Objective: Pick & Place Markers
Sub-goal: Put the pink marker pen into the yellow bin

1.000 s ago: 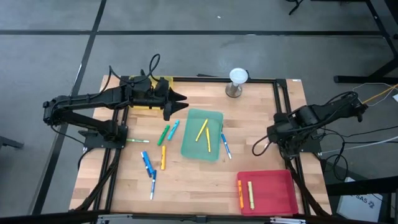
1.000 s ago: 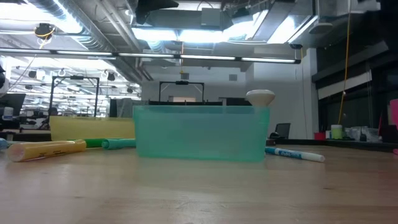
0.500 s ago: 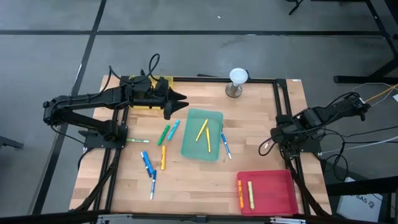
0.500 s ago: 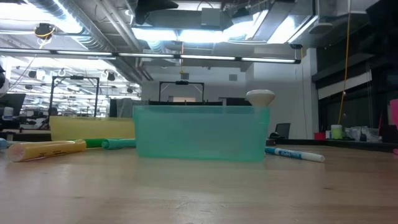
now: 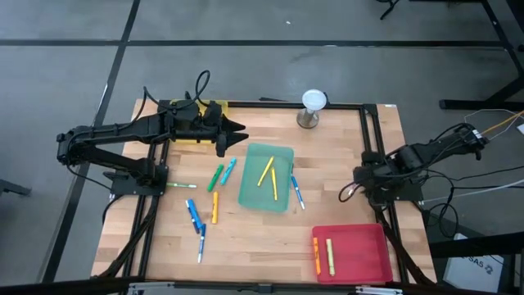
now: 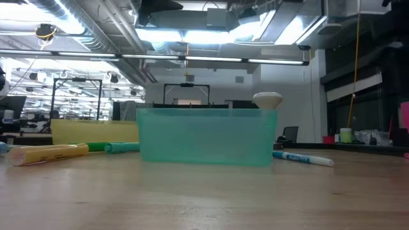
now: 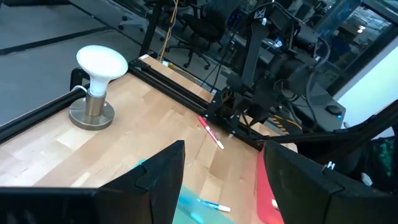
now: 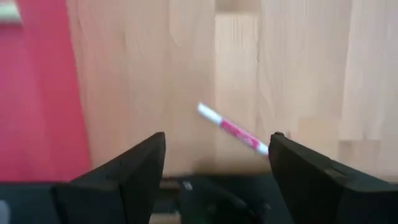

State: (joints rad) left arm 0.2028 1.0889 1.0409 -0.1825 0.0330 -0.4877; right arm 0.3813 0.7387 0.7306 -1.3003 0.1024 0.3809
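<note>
1. The wooden table (image 5: 262, 238) holds three trays: a green tray (image 5: 282, 195) at the middle with two yellow markers (image 5: 268, 175) in it, a red tray (image 5: 364, 256) at the near right corner with an orange and a yellow marker, and a yellow tray (image 6: 89, 131) at the far left, mostly hidden under the left arm
2. The left gripper (image 5: 232, 137) hangs over the far left of the table by the yellow tray, jaws apart and empty; it looks to be waiting
3. The right gripper (image 8: 214, 163) is low at the table's right edge, jaws spread wide with nothing between them
4. Just ahead of its fingers lies a red-and-white marker (image 8: 233, 132) on bare wood, near the red tray; this looks like the approach step of a pick
5. Other loose markers lie left of the green tray: a green one (image 5: 215, 177), a teal one (image 5: 228, 170), an orange one (image 5: 214, 206) and blue ones (image 5: 194, 216), with one more blue-and-white marker (image 5: 296, 192) beside the tray's right side
6. My judgement for the next move: bring the right jaws astride the red-and-white marker, across its length, lower to the wood and close, then carry it to the red tray
</note>
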